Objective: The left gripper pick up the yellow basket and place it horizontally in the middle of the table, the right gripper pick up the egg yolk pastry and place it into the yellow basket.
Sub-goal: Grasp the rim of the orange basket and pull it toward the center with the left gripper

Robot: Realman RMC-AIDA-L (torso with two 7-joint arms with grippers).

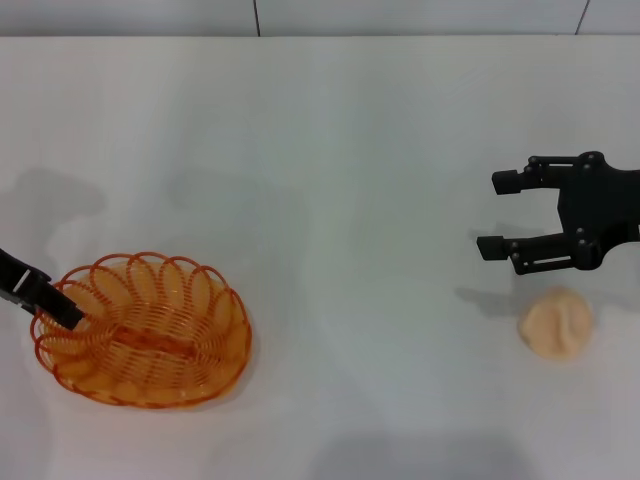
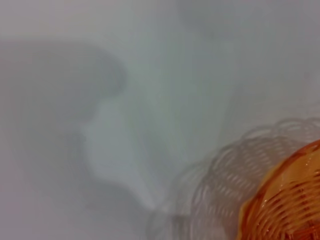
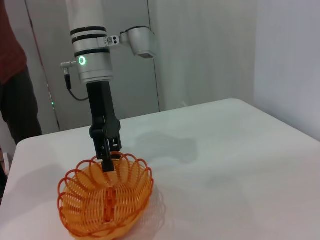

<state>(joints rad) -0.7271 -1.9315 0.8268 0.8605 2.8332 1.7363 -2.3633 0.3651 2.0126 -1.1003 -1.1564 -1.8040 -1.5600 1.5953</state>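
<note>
Head view: the yellow basket (image 1: 143,330) is seen on the near left of the white tabletop (image 1: 330,180), with the left gripper (image 1: 45,296) entering from the left edge and its fingers narrowed on the scalloped rim. The right gripper (image 1: 500,213) is held above the tabletop at the right, its fingers spread wide and empty; the egg yolk pastry (image 1: 556,323) lies just nearer than it, well apart from the basket. The silver-white arm with black bands and a green ring light is shown only in the right wrist view, where the left gripper (image 3: 106,161) descends onto the rim of the basket (image 3: 106,200). In the left wrist view only a corner of the basket (image 2: 287,200) and its looped shadow are shown. The basket is of translucent yellow wirework, oval and shallow; the pastry is a pale, creased dome. No writing can be read.
</note>
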